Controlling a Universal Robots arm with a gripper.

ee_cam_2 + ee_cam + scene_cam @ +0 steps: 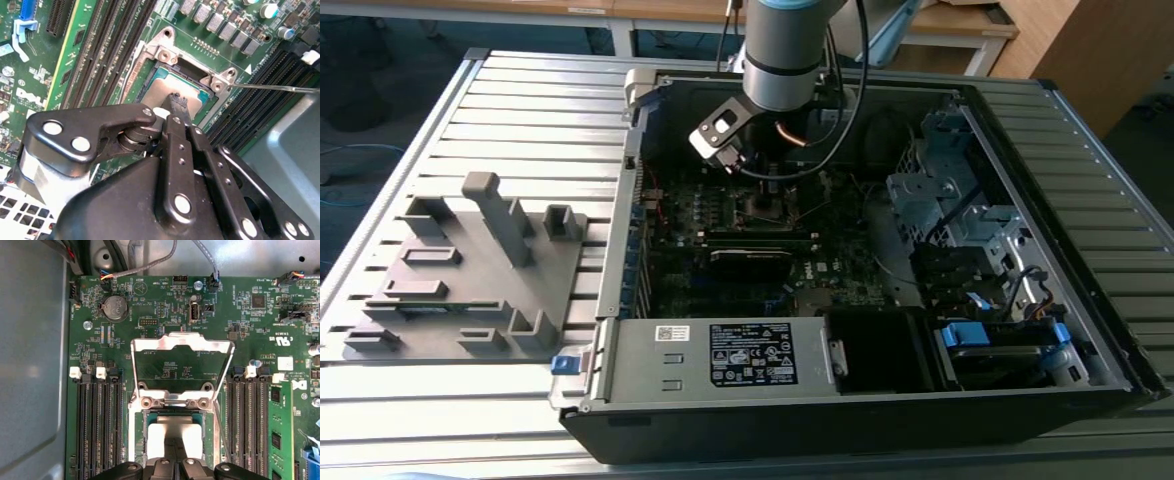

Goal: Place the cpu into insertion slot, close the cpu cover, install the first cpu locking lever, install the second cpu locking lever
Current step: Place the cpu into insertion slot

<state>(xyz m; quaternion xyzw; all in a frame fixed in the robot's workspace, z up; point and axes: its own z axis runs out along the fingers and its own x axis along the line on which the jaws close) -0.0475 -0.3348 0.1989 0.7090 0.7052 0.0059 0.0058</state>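
Ribbed metal table (520, 110), open computer case (854, 432): we are watching the gripper (767, 185) reaching down to the insertion slot (144, 426).
We are seeing the cpu (159, 436) lying in that slot, the jaws sitting together over its middle, gripping nothing. The cpu cover (165, 342) is standing open at one slot edge, black memory slots (95, 430) are flanking it, and a thin locking lever (280, 89) is jutting out beside it.

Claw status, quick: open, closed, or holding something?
Claw: closed, fingertips together over the cpu lying in the insertion slot; nothing gripped.
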